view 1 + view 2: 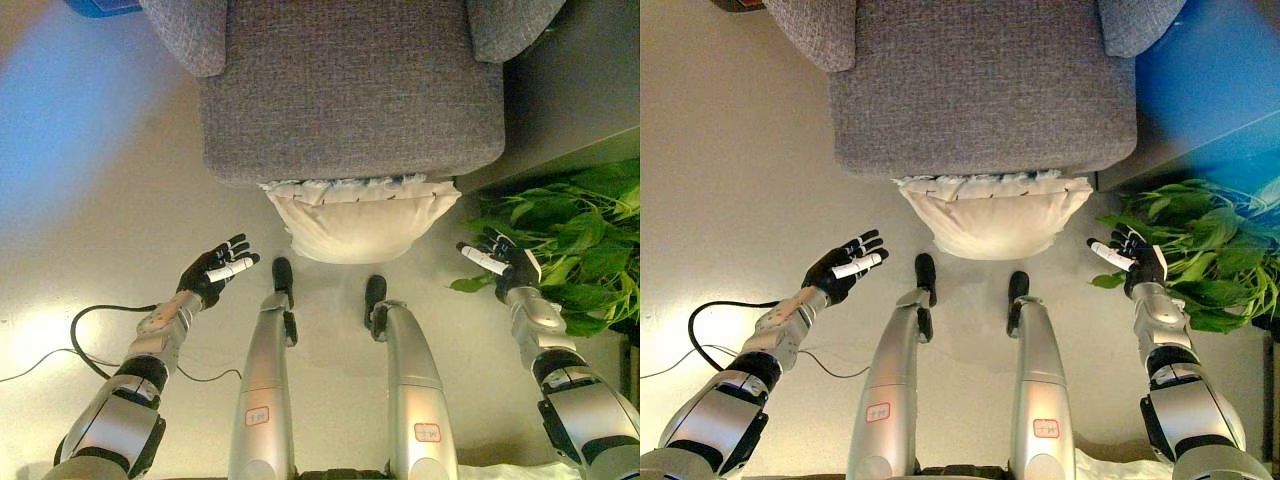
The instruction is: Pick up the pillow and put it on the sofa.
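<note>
**A:** What is in front of the robot?

**B:** A grey fabric sofa (350, 90) fills the top of the view, seen from above, with its seat cushion toward the robot and an armrest at each upper corner. A cream pillow (355, 220) lies on the pale floor (120, 220), pushed up against the front edge of the sofa seat, with its far edge tucked just under that edge.

**A:** Where are the hands relative to the pillow?

**B:** The left hand (218, 270) is held out low on the left, palm facing inward, fingers spread and relaxed, holding nothing. The pillow sits ahead of it and to its right, near but not touching. The right hand (1130, 260) is raised on the right side, fingers loosely extended and apart, also empty. The pillow is ahead of it and to its left, with a gap between them.

**A:** Anything else close to the hands?

**B:** A leafy green plant (575, 240) sits just beside and behind the right hand, its leaves right at the fingers. I cannot tell whether they touch.

**A:** Does anything hold something?

**B:** The sofa seat has nothing lying on it.
</note>
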